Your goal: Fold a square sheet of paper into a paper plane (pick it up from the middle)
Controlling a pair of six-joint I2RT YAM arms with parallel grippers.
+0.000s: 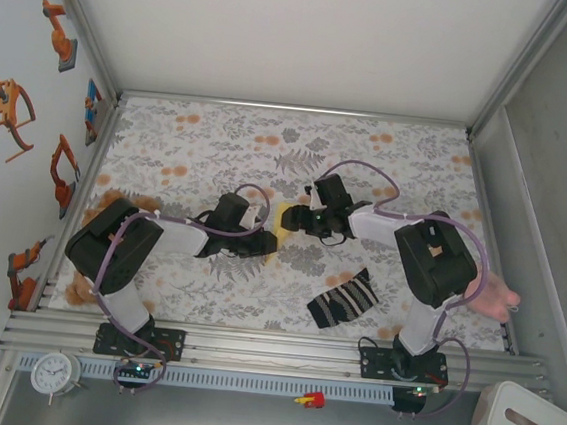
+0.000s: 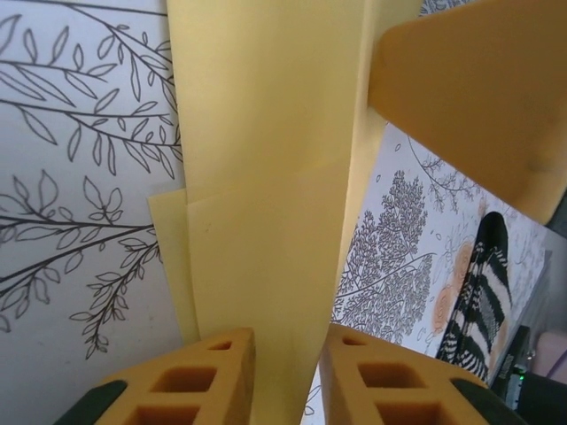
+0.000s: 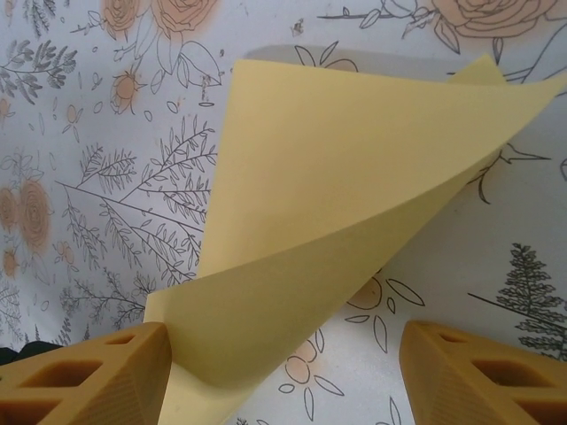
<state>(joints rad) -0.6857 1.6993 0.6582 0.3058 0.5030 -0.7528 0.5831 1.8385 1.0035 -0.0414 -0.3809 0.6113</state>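
The pale-yellow square sheet of paper (image 1: 281,220), partly folded, lies on the floral cloth between the two arms. In the left wrist view the paper (image 2: 266,177) runs as a long folded strip through the gap of my left gripper (image 2: 288,376); its jaws stand a little apart around it. A finger (image 2: 478,88) of the right gripper presses in from the upper right. In the right wrist view a raised triangular flap of the paper (image 3: 354,177) curls up inside my right gripper (image 3: 283,376). That gripper is partly open, and the flap brushes its left finger (image 3: 97,372).
A black-and-white striped sock (image 1: 343,299) lies on the cloth just right of centre, near the right arm. A pink soft toy (image 1: 495,293) sits at the right edge, a brown one (image 1: 80,288) at the left. Frame walls enclose the table.
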